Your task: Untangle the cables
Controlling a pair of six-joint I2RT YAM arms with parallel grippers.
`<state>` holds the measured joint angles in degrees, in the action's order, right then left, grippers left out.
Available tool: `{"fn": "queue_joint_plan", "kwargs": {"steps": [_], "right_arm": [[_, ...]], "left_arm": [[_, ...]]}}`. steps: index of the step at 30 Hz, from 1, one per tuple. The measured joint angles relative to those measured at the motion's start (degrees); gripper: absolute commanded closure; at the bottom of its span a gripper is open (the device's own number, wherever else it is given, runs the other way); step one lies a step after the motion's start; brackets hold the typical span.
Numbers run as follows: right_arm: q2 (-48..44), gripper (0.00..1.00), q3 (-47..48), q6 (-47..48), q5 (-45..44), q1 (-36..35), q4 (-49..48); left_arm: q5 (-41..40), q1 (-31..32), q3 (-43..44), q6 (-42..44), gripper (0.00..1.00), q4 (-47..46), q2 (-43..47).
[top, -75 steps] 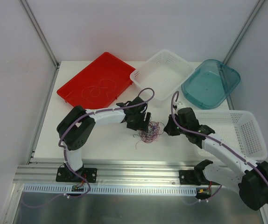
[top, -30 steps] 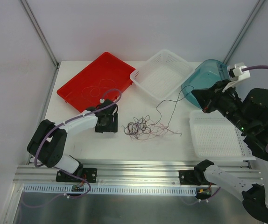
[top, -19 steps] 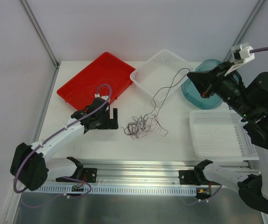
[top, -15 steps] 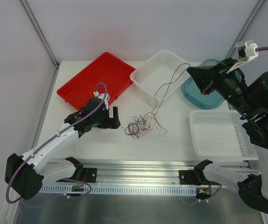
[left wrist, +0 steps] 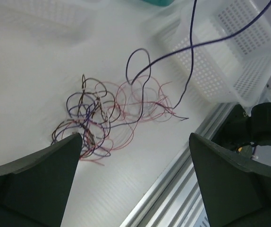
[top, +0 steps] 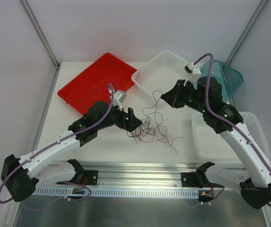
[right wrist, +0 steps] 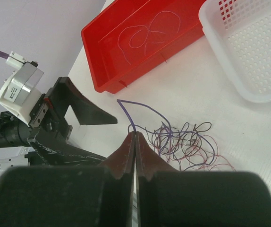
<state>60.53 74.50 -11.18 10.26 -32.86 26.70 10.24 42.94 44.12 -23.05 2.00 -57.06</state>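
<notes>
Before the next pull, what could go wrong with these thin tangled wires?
The shut right gripper pinches the thin purple wire only at its tips; it could slip out. The open left gripper hovers near the tangle of thin coloured wires, pinning nothing, so a pull may drag or tighten it all.

The cables (top: 146, 130) lie in the middle of the table (top: 173, 152). Behind them, left to right, stand a tray (top: 108, 66), a basket (top: 164, 71) and a tub (top: 230, 78); a second basket (top: 206, 142) lies at the right.
</notes>
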Motion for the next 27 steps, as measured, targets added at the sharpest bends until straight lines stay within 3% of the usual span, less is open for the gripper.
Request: {"fn": "queue_joint_plan", "kwargs": {"steps": [5, 18, 22, 27], "right_arm": [[-1.03, 0.99, 0.07, -0.61, -0.37, -1.84, -0.83], [-2.23, 0.99, 0.09, -2.14, -2.32, -4.76, -1.49], [-2.29, 0.99, 0.09, -2.38, -2.40, -5.62, -1.64], [-3.10, 0.99, 0.09, -2.34, -3.48, -5.70, -1.57]], "left_arm": [[0.15, 2.08, 0.20, -0.04, 0.02, -11.26, -6.01], [-2.78, 10.01, 3.89, -2.36, 0.06, -25.38, -23.82], [-4.42, 10.36, 5.05, -4.13, 0.22, -27.85, -28.57], [-5.95, 10.36, 5.20, -5.44, 0.62, -28.44, -30.47]]}}
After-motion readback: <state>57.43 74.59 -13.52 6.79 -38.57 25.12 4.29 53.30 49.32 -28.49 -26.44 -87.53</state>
